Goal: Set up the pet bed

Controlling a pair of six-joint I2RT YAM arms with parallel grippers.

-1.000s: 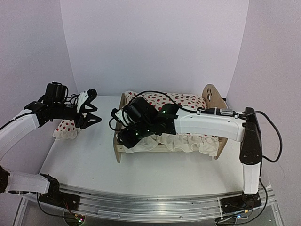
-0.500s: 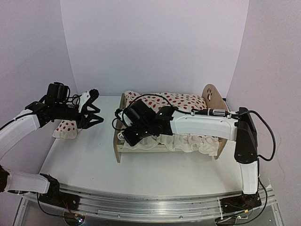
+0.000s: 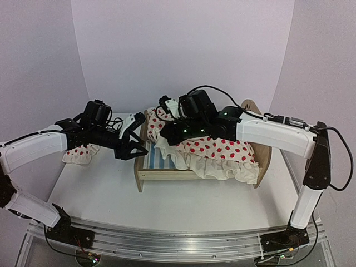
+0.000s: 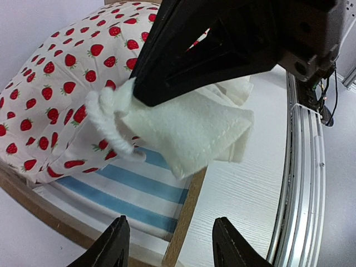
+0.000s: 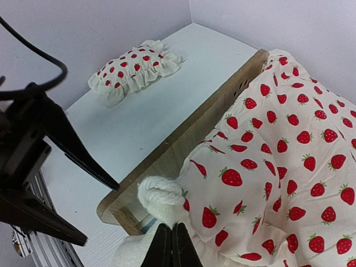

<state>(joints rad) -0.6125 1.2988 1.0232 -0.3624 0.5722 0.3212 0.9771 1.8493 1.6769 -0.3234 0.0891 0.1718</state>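
Pet bed (image 3: 167, 174) — pale matt wood; mattress (image 3: 158, 160) smooth striped cloth; blanket (image 3: 217, 150) soft ruffled cloth; table (image 3: 111, 189) white, faintly grained.

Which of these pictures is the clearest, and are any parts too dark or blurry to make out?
Top external view: even, soft light, sharp, only faint shadows under the pet bed. Left wrist view: the right gripper looms close as a dark mass, though the blanket is crisp. Right wrist view: the left gripper is a black silhouette; the pillow is clear.
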